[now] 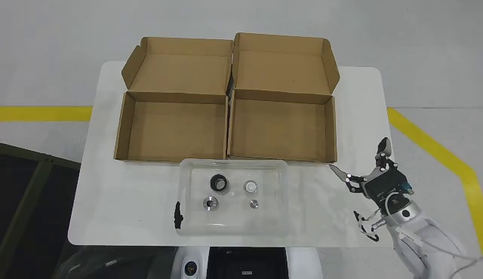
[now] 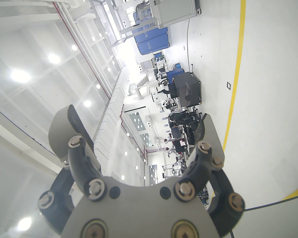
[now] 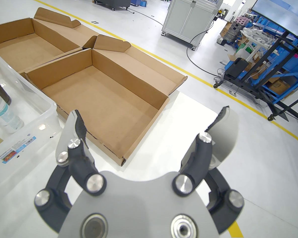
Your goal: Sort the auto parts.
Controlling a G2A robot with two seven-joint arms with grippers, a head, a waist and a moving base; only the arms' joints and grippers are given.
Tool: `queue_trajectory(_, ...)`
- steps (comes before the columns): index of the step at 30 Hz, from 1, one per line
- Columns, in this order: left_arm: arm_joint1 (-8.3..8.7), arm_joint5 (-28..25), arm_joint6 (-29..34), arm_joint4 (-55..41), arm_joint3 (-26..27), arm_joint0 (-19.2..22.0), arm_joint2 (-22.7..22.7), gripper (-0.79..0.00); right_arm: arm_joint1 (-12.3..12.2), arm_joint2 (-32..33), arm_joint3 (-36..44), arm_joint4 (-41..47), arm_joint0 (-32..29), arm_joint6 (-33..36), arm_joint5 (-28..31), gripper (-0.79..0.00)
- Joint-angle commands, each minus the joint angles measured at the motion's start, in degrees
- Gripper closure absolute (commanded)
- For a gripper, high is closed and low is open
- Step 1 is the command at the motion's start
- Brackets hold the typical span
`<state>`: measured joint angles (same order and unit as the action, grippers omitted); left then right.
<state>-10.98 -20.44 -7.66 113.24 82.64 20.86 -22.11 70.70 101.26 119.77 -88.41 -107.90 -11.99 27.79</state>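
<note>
Right end effector (image 1: pixel 358 158) released, empty; 4 auto parts (image 1: pixel 219 182) lie in clear bin (image 1: pixel 234 161) nearby, leftward.

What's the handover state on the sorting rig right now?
Left gripper: jaws open, empty.
Right gripper: jaws open, empty, at the right edge of the table, near the right box.
Clear bin, in front of both boxes, holds a black ring, a white piece and two grey pieces.
Left box and right box are empty.
Done: nothing sorted. Left: all four parts.
</note>
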Motion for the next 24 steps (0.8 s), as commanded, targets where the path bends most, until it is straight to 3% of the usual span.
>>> queue_trajectory(1, 0.0, 0.0, 0.0, 0.0, 0.0, 0.0, 0.0, -0.785, -0.06, -1.17, 0.65, -0.29, 0.56, 0.81, 0.72, -0.785)
queue_trajectory(24, 0.0, 0.0, 0.0, 0.0, 0.0, 0.0, 0.0, -0.785, -0.84, -21.21, 4.95, -6.69, 6.43, 9.65, 12.4, -0.785)
